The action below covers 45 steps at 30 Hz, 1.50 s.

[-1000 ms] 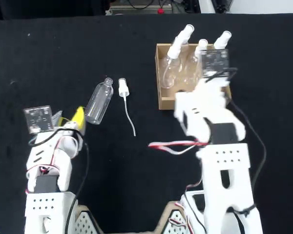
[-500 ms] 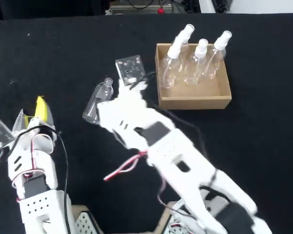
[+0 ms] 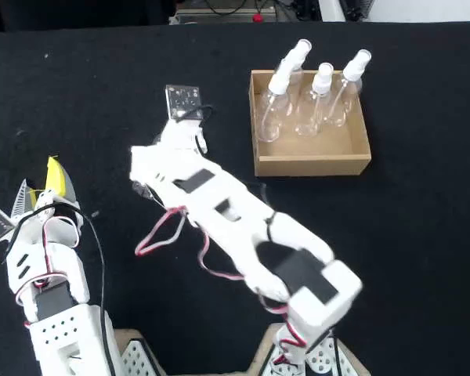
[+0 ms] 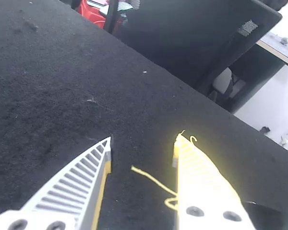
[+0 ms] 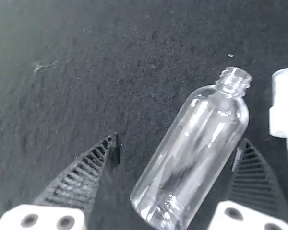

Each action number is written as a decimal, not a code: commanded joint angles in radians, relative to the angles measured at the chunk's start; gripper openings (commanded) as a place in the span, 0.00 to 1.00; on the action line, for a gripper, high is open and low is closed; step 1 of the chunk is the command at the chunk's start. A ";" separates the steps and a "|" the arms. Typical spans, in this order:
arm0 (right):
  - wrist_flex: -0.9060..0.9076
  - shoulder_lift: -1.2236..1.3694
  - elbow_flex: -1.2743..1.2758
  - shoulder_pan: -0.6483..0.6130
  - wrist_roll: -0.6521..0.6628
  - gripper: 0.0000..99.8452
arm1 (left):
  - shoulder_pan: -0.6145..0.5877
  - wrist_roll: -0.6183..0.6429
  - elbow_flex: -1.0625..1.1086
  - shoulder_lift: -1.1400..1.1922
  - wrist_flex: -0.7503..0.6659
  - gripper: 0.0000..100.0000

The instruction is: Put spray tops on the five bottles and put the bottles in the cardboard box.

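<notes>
Black table (image 3: 423,235): a clear, capless plastic bottle (image 5: 201,129) lies on its side between the wide-open fingers of the right tool (image 5: 178,141), neck pointing toward the far edge.

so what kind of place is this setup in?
Probably a robotics lab or workshop bench: black-covered table, left arm and right arm mounted at its near edge, cables and gear behind it.

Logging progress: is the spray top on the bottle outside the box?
Off: the bottle lies on its side with a bare threaded neck, and the spray top lies beside it.
</notes>
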 commanded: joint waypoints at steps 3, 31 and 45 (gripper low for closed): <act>0.186 0.110 -0.297 0.046 -0.063 0.35 | -0.018 0.011 -0.022 -0.011 -0.025 0.20; 0.974 0.380 -0.955 0.104 0.219 0.04 | -0.008 0.011 -0.022 -0.011 -0.025 0.20; 1.372 0.010 -0.773 0.101 0.801 0.04 | 0.010 0.006 -0.021 -0.011 -0.025 0.20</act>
